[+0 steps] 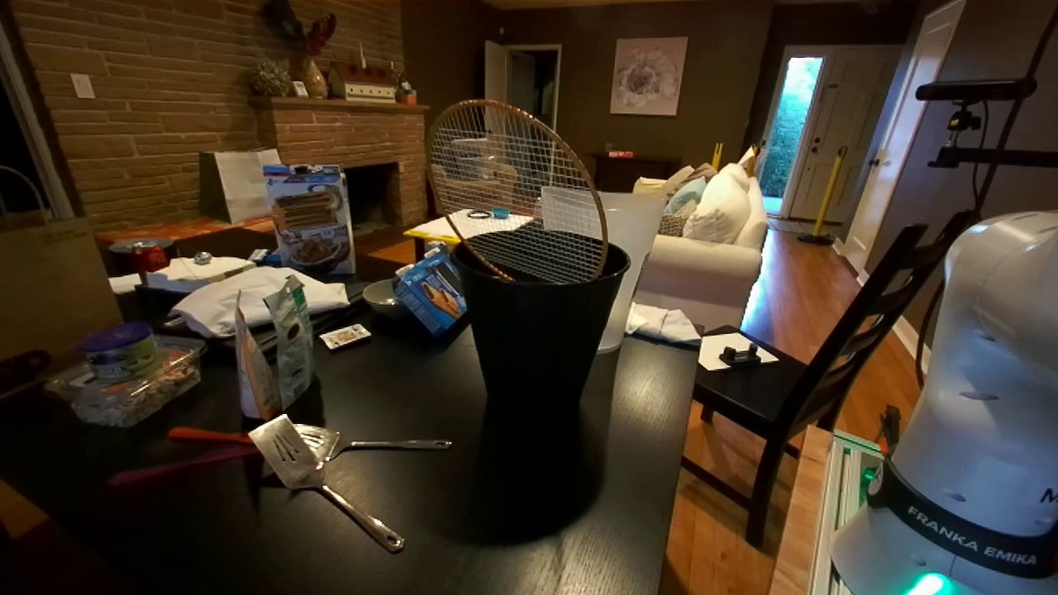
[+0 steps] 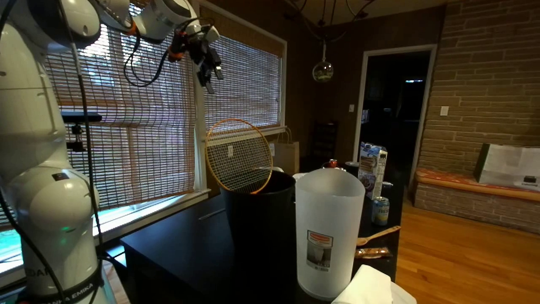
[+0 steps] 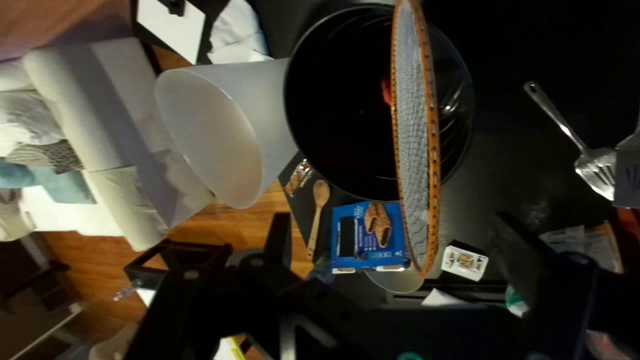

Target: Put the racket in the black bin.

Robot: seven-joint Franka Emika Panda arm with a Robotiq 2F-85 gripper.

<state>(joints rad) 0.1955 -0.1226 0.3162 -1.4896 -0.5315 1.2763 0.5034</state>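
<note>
The racket (image 1: 521, 190) stands in the black bin (image 1: 537, 347), its shaft end down inside and its oval string head rising above the rim. In an exterior view the racket (image 2: 238, 156) leans to one side against the rim of the black bin (image 2: 259, 228). From above, the wrist view shows the racket (image 3: 414, 140) almost edge-on across the bin opening, with a bit of red visible inside. My gripper (image 2: 214, 82) hangs in the air above, apart from the racket. Its fingers (image 3: 278, 237) are spread wide, with nothing held between them; the gripper is open.
A translucent white bin (image 2: 329, 228) stands close beside the black one. Metal spatulas (image 1: 285, 450), a blue box (image 1: 434, 289), pouches (image 1: 293, 347) and a tall food box (image 1: 310, 219) are on the dark table (image 1: 430, 512). A chair (image 1: 769, 388) stands at the table's edge.
</note>
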